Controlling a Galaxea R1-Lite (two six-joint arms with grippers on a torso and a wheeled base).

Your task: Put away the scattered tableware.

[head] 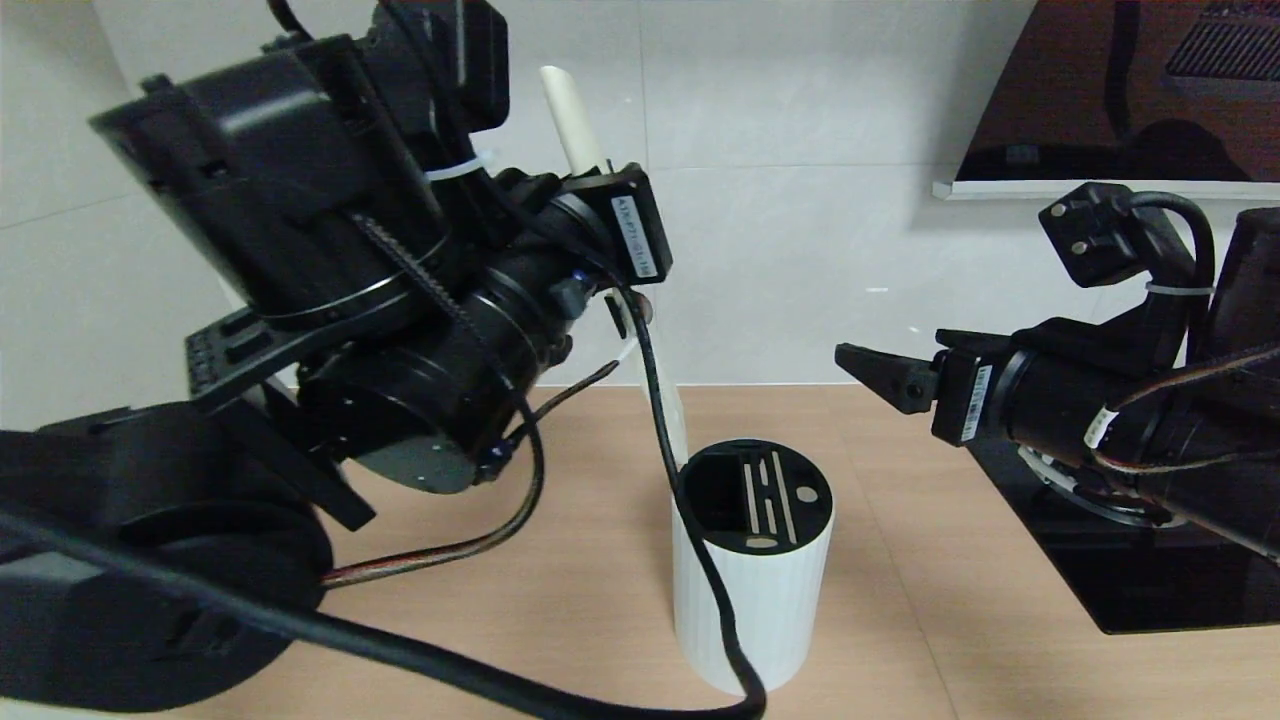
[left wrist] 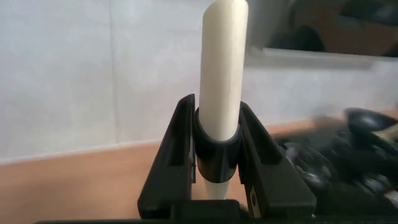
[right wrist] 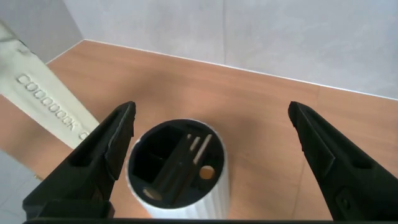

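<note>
With our left gripper (left wrist: 217,134) clamped on the cream utensil (left wrist: 224,56), we should line its tip over the holder (head: 752,600) at lower middle, descending slowly; our right gripper (right wrist: 210,134) gapes empty.

A light wooden countertop (head: 900,560) met a white tiled wall (head: 800,200). A glossy black glass cooktop (head: 1150,590) lay at its right, below a dark range hood (head: 1100,90).

My arms (head: 300,200) are matte black: round joint housings (head: 420,400), a twisted wire cable, white zip ties (head: 458,168), barcode labels (head: 628,232), black cables (head: 690,520), and a right gripper (right wrist: 210,109) with wedge-shaped fingers (right wrist: 93,165).
</note>
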